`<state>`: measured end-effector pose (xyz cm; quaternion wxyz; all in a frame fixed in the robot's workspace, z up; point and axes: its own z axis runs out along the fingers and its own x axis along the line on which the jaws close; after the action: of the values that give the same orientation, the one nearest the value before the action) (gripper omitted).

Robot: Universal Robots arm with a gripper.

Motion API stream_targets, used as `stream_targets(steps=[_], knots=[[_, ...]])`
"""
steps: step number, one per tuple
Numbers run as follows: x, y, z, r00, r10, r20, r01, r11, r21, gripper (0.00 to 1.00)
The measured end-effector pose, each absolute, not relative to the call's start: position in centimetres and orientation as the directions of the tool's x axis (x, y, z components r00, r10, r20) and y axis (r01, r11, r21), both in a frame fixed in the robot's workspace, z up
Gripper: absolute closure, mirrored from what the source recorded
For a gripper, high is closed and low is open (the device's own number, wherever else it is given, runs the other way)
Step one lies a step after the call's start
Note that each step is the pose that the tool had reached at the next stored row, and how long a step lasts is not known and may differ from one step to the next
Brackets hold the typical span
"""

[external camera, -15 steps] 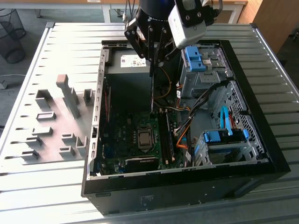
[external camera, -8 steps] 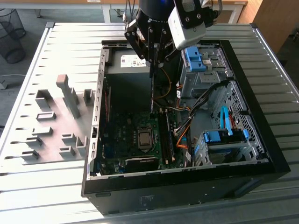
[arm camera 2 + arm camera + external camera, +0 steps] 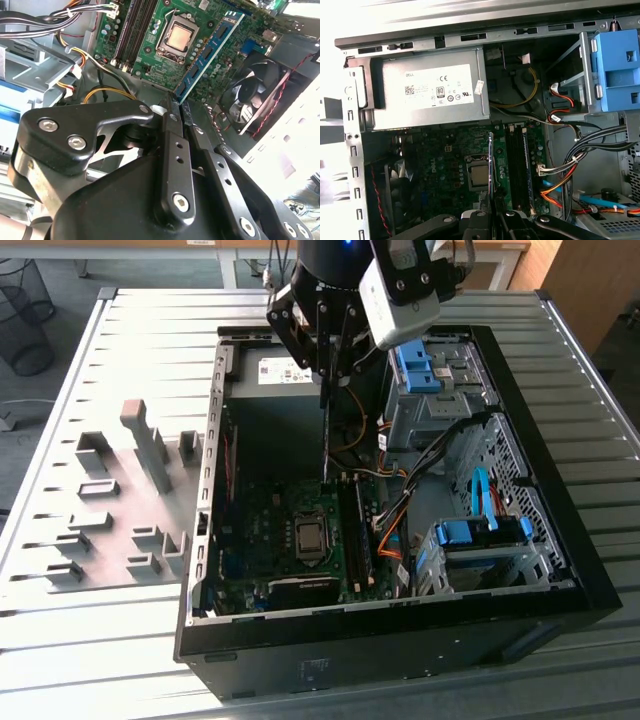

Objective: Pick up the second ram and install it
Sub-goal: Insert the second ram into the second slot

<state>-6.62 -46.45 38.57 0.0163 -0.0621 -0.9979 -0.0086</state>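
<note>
My gripper (image 3: 322, 368) is shut on the second ram (image 3: 324, 430), a slim blue stick with black chips that hangs on end inside the open computer case (image 3: 560, 540). In the second wrist view both fingers (image 3: 172, 135) clamp one end of the ram (image 3: 210, 50), and its length runs out over the motherboard (image 3: 150, 55) beside the CPU socket (image 3: 177, 37). Edge-on in the first wrist view, the ram (image 3: 491, 165) stands over the socket (image 3: 479, 175), apart from the dark memory slots (image 3: 517, 165) beside it. In the exterior view the slots (image 3: 355, 540) lie just to the right of the ram's lower end.
A grey power supply (image 3: 427, 90) fills the case's far end. Light-blue drive brackets (image 3: 415, 365) (image 3: 480, 535) and bundles of cables (image 3: 395, 530) crowd the exterior view's right side. A case fan (image 3: 252, 100) sits by the motherboard. Grey holders (image 3: 140, 500) stand on the slatted table (image 3: 60, 640).
</note>
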Motion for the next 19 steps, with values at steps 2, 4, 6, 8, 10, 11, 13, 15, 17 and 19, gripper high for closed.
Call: stream_targets(steps=[2,4,6,8,10,11,13,15,17,19], knots=[[-6.62,-46.45,38.5,-0.992,0.124,0.034,0.124,0.992,0.015,0.86],[-6.62,-46.45,38.43,-0.992,0.124,0.034,0.124,0.992,0.015,0.86],[-6.62,-46.44,38.36,-0.992,0.124,0.034,0.124,0.992,0.015,0.86],[-6.62,-46.44,38.3,-0.992,0.124,0.034,0.124,0.992,0.015,0.86],[-6.62,-46.45,38.23,-0.992,0.124,0.034,0.124,0.992,0.015,0.86],[-6.62,-46.45,38.2,-0.992,0.124,0.034,0.124,0.992,0.015,0.86],[-6.62,-46.45,38.13,-0.992,0.124,0.034,0.124,0.992,0.015,0.86],[-6.62,-46.45,38.04,-0.992,0.124,0.034,0.124,0.992,0.015,0.86],[-6.62,-46.45,37.82,-0.992,0.124,0.034,0.124,0.992,0.015,0.86],[-6.62,-46.44,37.77,-0.992,0.124,0.034,0.124,0.992,0.015,0.86]])
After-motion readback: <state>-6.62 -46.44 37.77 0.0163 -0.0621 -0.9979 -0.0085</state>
